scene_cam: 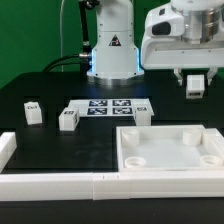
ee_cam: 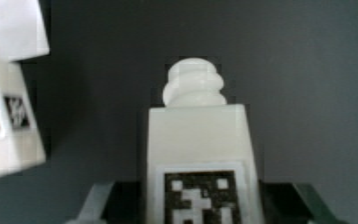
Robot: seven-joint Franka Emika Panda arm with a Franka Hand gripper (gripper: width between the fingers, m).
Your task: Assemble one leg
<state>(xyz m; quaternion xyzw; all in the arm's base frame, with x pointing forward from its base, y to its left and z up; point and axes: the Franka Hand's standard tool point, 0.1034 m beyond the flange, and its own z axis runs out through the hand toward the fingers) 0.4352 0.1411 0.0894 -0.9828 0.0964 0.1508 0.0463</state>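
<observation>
My gripper [scene_cam: 195,87] hangs above the table at the exterior view's right, behind the large white panel [scene_cam: 170,150]. In the wrist view the gripper [ee_cam: 201,208] is shut on a white leg [ee_cam: 197,135]. The leg's marker tag sits between the dark fingers [ee_cam: 108,203] and its knobbed threaded tip points away from the gripper. Three more legs lie on the black table: one [scene_cam: 33,112] at the exterior view's left, one [scene_cam: 68,119] beside it, and one [scene_cam: 143,112] at the marker board's right end.
The marker board [scene_cam: 108,106] lies flat at the table's middle. A white rail [scene_cam: 50,183] runs along the front edge and a short one [scene_cam: 7,148] at the left. The arm's base [scene_cam: 112,50] stands behind. A white tagged part [ee_cam: 5,110] shows in the wrist view.
</observation>
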